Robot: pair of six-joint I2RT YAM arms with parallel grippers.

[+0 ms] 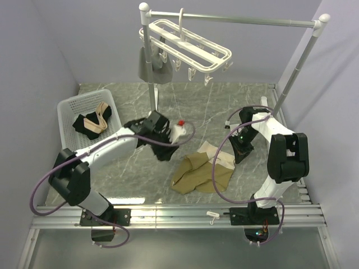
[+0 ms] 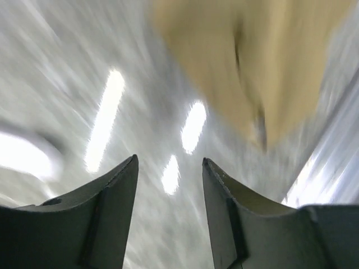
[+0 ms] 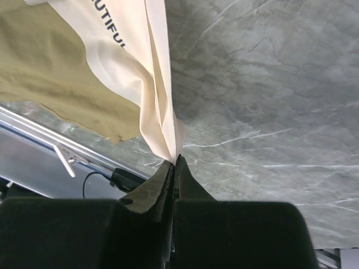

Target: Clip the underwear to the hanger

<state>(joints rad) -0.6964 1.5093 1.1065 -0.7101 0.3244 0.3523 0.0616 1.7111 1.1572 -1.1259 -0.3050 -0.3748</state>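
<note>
The tan underwear [image 1: 201,171] lies crumpled on the marble table between the arms, its pale waistband towards the right. My right gripper [image 1: 240,154] is shut on the pale waistband edge [image 3: 160,112], which rises from its closed jaws. My left gripper [image 1: 166,152] is open and empty, just left of the underwear; its wrist view is blurred, with the tan cloth [image 2: 252,61] ahead of the open fingers. The white hanger [image 1: 188,49] with dangling clips hangs by its hook from the rail at the back.
A silver rail stand [image 1: 224,19] spans the back. A grey garment [image 1: 152,68] hangs from the hanger's left end. A white basket [image 1: 68,107] at the left holds black and beige cloth pieces. A loose white clip [image 1: 212,214] lies on the front rail.
</note>
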